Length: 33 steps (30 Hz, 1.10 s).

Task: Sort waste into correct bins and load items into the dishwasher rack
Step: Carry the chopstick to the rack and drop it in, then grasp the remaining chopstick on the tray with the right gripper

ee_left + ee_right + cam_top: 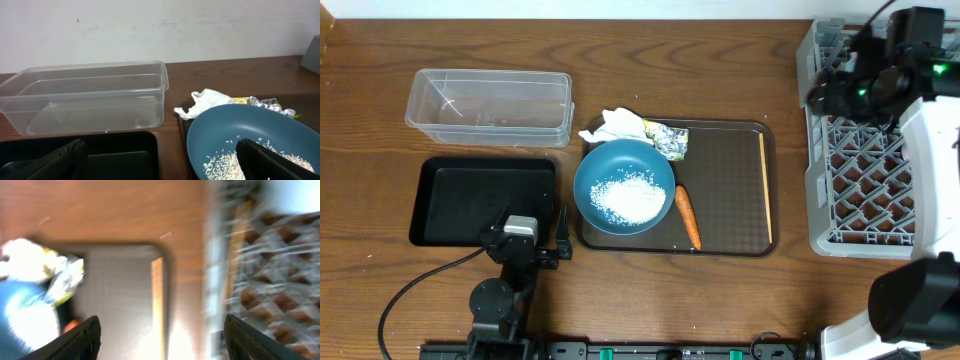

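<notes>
The dark-blue bowl (623,187) with loose white rice (630,197) sits on the left of the brown tray (720,215). Beside it lie the carrot (687,215), the crumpled tissue (615,125) and the foil wrapper (668,140). A thin chopstick (766,190) rests along the tray's right side. My left gripper (530,238) hangs open and empty between the black bin (485,195) and the bowl (250,130). My right gripper (828,95) is open and empty over the left edge of the grey dishwasher rack (865,170). In the blurred right wrist view, the chopstick (158,300) lies between its fingers (85,340).
The clear plastic tub (490,105) stands behind the black bin, seen close in the left wrist view as well (85,97). A tan streak (235,260) shows inside the rack (270,290), too blurred to name. The right arm's white body covers the rack's right side.
</notes>
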Available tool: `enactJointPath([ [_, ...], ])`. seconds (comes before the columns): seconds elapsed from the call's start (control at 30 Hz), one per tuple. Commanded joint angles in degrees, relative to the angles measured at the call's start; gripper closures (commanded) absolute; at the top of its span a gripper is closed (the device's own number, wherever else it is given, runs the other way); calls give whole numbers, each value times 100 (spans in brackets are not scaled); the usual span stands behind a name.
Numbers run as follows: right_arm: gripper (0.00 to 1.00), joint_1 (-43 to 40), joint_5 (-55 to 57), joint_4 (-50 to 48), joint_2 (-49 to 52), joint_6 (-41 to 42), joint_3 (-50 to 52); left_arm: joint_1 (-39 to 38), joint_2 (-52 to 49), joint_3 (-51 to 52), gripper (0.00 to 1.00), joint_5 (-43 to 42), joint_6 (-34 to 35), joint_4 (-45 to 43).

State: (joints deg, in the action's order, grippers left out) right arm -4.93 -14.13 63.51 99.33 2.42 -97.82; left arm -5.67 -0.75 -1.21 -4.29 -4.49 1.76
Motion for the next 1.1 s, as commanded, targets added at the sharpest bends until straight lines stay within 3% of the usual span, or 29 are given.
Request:
enactJointPath([
  [0.0, 18, 487, -610, 201, 87, 44, 166, 24, 15, 98, 2, -59, 26, 188],
  [0.17, 12, 1161, 546, -81, 116, 881, 990, 24, 15, 98, 2, -59, 26, 188],
  [0.53, 24, 1532, 833, -1989, 138, 1342, 2785, 24, 15, 98, 2, -59, 26, 188],
  [0.77, 29, 1530, 887, -2153, 455, 1320, 2833, 24, 15, 98, 2, -59, 26, 188],
  [1.07, 27, 1497, 1134, -2264, 914, 1093, 2809, 24, 15, 98, 2, -59, 26, 188],
])
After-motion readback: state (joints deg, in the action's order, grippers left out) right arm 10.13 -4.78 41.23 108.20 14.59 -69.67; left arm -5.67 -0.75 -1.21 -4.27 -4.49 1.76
